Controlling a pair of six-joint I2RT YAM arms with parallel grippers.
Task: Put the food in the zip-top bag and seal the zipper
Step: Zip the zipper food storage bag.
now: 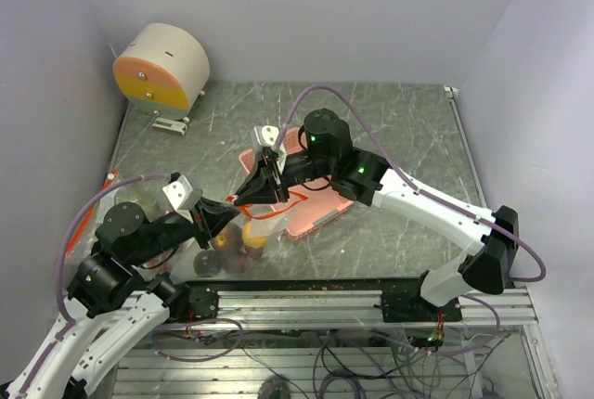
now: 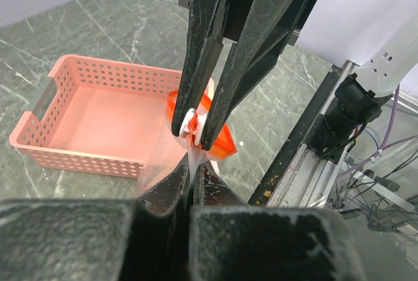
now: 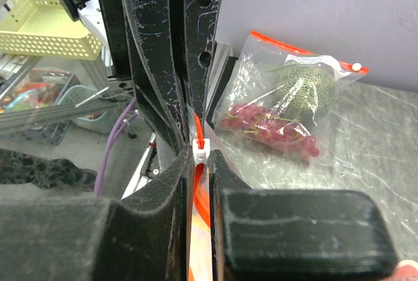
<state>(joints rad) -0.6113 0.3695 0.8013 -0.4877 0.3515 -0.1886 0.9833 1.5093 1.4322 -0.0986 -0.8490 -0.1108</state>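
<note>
The zip-top bag point(image 1: 264, 225) hangs between both grippers near the table's front edge. Food sits in it: a small orange-yellow fruit point(image 1: 252, 233) and dark pieces point(image 1: 210, 262). In the right wrist view red grapes point(image 3: 271, 127) and a green piece point(image 3: 304, 88) show inside another bag. My left gripper point(image 1: 230, 206) is shut on the clear plastic just under the mouth point(image 2: 194, 173). My right gripper point(image 1: 252, 191) is shut on the zipper point(image 3: 198, 126) at its white slider point(image 3: 201, 152), directly above the left fingertips point(image 2: 192, 136). The orange-red strip point(image 2: 225, 138) bunches beside them.
The pink lattice basket point(image 1: 316, 204) stands just behind the grippers and looks empty point(image 2: 91, 117). A round cream and orange device point(image 1: 162, 67) stands at the back left. The metal rail point(image 1: 371, 302) runs along the table's front edge. A yellow basket point(image 3: 46, 23) is off the table.
</note>
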